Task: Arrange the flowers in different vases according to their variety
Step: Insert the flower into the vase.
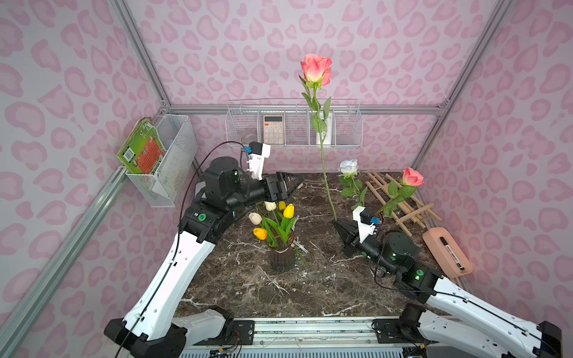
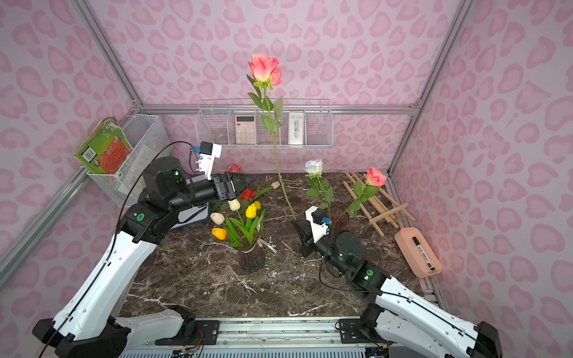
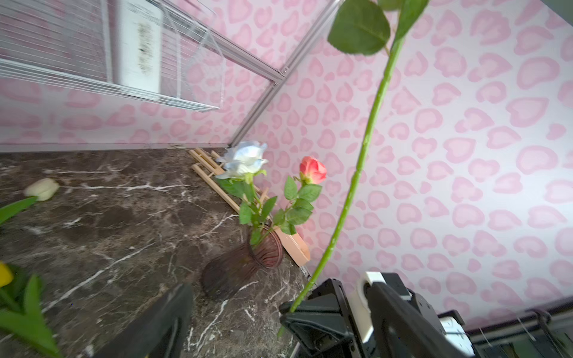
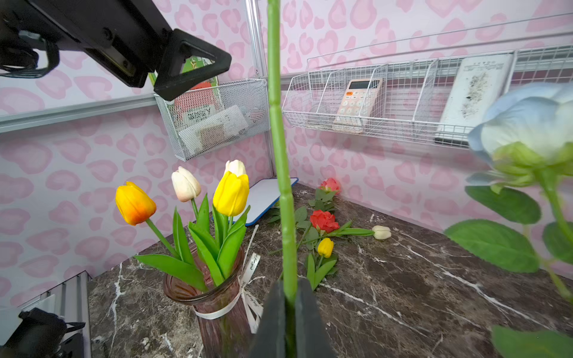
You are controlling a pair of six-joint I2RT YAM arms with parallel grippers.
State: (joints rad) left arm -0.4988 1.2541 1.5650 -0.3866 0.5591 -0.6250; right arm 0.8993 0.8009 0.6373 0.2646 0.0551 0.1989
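One long green-stemmed pink rose (image 1: pixel 316 69) stands upright, its stem foot clamped in the right gripper (image 1: pixel 338 223), right of the tulip-filled ribbed purple glass vase (image 1: pixel 281 257). This is probably so it can drop straight into the smoky ribbed glass rose vase (image 3: pixel 245 266) farther right. Left gripper (image 1: pixel 294 181), jaws apart and empty, hovers behind the tulip vase.

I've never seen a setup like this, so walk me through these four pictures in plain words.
Two white-and-black robot arms work over a marble table. Two pictures look down from two overhead cameras; the other two come from a camera on each arm's wrist. The right gripper is shut on the stem of a tall pink rose, holding it upright. The left gripper is open and empty. One vase holds tulips; the other vase holds two roses. A red rose and loose tulips lie on the table.
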